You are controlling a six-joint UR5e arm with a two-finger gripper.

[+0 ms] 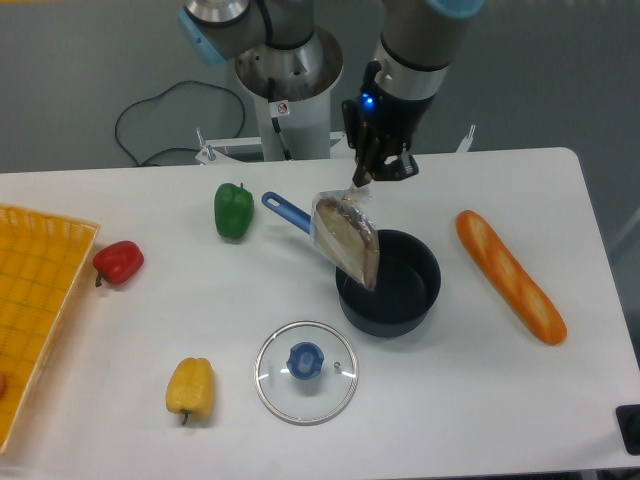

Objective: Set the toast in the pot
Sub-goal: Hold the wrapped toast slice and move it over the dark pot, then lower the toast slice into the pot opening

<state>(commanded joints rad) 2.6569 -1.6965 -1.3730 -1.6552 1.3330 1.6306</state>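
toast (347, 238): squarish tan slice, brown crust, wrapped in crinkly clear plastic; hangs tilted, top corner up by the gripper, lower end over the left rim of the pot.
pot (400, 288): round, dark navy-black, matte, low wall; long bright blue handle pointing up-left, its far end showing past the toast; stands on the table.
gripper (364, 180): dark two-finger tool on the grey arm, blue light on its side; fingers pressed together, pinching the plastic at the top of the toast.
toast vs gripper: toast hangs right under the fingertips, off to the lower left; only the wrap's top edge is in the pinch, bread itself below the fingers.
toast vs pot: overlaps the pot's left rim in this view; touching or above, cannot tell.
lid (305, 371): round clear glass, metal rim, blue knob; flat on the table, near the pot's lower left, apart from it.
baguette (509, 275): long, orange-brown, smooth, lies diagonal, right of the pot, apart.
green pepper (233, 209): glossy, blocky, left of the blue handle.
red pepper (119, 261): glossy, near the tray's right edge.
yellow pepper (190, 387): glossy, lumpy, left of the lid.
tray (40, 300): yellow-orange, grid pattern, at the table's left edge, partly cut off.
table (480, 400): white, smooth, flat.
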